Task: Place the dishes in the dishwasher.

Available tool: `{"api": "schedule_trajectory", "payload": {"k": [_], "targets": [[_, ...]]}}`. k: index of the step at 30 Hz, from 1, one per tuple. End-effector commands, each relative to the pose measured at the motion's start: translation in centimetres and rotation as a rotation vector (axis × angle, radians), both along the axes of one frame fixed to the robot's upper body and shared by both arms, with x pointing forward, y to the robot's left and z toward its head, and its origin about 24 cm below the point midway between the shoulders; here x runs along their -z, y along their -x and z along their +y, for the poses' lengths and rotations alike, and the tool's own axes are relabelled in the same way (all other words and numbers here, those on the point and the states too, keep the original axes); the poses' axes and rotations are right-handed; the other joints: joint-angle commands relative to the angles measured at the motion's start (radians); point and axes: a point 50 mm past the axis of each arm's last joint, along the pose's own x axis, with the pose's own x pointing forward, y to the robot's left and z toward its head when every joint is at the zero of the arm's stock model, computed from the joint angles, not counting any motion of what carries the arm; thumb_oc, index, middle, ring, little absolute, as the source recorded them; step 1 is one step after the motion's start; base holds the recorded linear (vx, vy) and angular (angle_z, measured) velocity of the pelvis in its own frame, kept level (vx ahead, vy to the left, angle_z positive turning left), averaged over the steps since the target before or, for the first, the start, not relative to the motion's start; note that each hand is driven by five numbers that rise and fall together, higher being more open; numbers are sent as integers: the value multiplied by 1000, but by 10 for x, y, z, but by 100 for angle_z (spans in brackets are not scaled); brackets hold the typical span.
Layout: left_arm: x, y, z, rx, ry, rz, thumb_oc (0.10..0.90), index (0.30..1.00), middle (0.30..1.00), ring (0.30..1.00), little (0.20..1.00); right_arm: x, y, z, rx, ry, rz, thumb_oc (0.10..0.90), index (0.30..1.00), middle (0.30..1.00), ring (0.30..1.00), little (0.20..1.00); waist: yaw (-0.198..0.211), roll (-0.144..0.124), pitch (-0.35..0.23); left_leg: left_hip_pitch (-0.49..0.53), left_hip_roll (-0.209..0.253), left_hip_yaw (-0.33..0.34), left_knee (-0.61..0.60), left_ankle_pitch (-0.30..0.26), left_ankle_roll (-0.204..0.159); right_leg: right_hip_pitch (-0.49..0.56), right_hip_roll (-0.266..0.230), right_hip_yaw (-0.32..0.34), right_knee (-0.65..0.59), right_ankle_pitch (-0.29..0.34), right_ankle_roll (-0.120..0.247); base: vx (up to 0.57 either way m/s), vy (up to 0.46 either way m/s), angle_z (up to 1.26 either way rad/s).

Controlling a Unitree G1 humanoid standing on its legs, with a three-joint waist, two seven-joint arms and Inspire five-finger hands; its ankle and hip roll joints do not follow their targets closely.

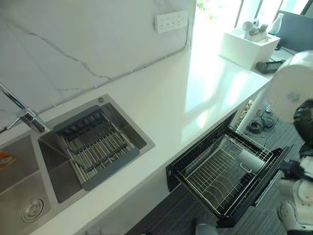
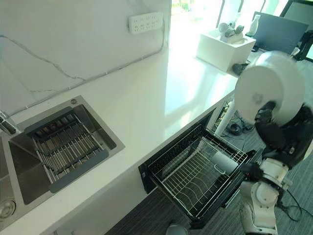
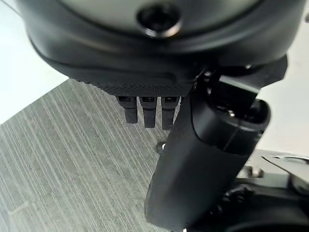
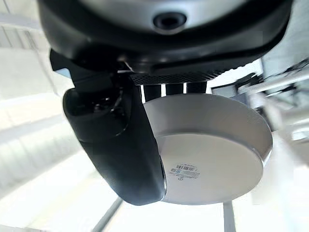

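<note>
A white plate (image 2: 272,84) is pinched by the right hand (image 2: 279,128) at right of frame, thumb over its base, above the pulled-out dishwasher rack (image 2: 195,172). One white cup (image 2: 224,161) is already racked; plate not yet placed. Left hand (image 3: 203,154) is seen relaxed, nothing held, over grey floor. Sink drainer (image 1: 95,145), mid-left, looks bare; other dishes can't be made out.

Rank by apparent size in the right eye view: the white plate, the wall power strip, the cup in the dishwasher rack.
1. White plate, clearly largest, though the right robot hand holds it near the camera.
2. Power strip.
3. Cup; close to the strip, so this order is unsure.
</note>
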Motion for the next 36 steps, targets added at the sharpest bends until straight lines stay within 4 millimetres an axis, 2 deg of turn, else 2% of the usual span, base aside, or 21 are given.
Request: {"api": "schedule_trajectory", "payload": {"k": [1,8,9,15,21,24,30,34,36], "targets": [[-3,-45,-4,-56,24,-162,800,900,900,900,900,-59,-7,5,-71,161,-291,400,300,300,300,300,-13,-16,-1,-29,26,-38,50,-112,9,83,-35,-3,-13,-92,88,0,0,0],[-4,-50,-3,-56,29,-177,800,900,900,900,900,-29,-17,8,-110,152,-144,400,300,300,300,300,-9,-13,4,-29,23,-45,50,-113,5,88,-35,-8,-13,-97,86,0,0,0],[-4,-53,-3,-60,33,-190,800,900,900,900,900,-13,-24,14,-99,207,-47,400,300,300,300,300,-4,-13,5,-30,25,-45,50,-110,4,89,-35,-12,-13,-99,84,0,0,0],[-5,-55,-3,-55,35,-188,800,900,900,900,900,26,-30,16,-105,152,146,400,300,300,300,300,13,-11,8,-32,21,-56,50,-109,3,95,-39,-23,-13,-102,83,-6,1,6],[-6,-55,1,-31,26,-171,800,900,900,900,900,59,-43,23,-153,246,408,400,300,300,300,300,45,-12,14,-35,12,-76,50,-110,2,105,-46,-42,-13,-106,82,-4,0,3],[-6,-55,3,-26,25,-171,800,900,900,900,900,65,-45,24,-129,287,463,400,300,300,300,300,55,-12,14,-38,12,-81,50,-109,1,106,-49,-50,-13,-106,83,2,-2,1],[-7,-59,3,21,29,-172,800,900,900,900,900,76,-55,28,-56,611,644,400,300,300,300,300,96,-8,21,-43,1,-105,50,-111,4,118,-56,-73,-13,-110,81,13,-4,13],[-8,-59,7,43,23,-172,800,900,900,900,900,77,-62,34,-58,772,676,400,300,300,300,300,121,-6,27,-50,-3,-120,50,-106,3,120,-63,-86,-13,-107,82,10,-20,14],[-8,-56,9,50,17,-173,800,900,900,900,900,77,-62,32,104,941,687,400,300,300,300,300,141,-2,28,-57,-8,-130,50,-105,2,121,-68,-94,-13,-106,86,39,-22,11]]}}
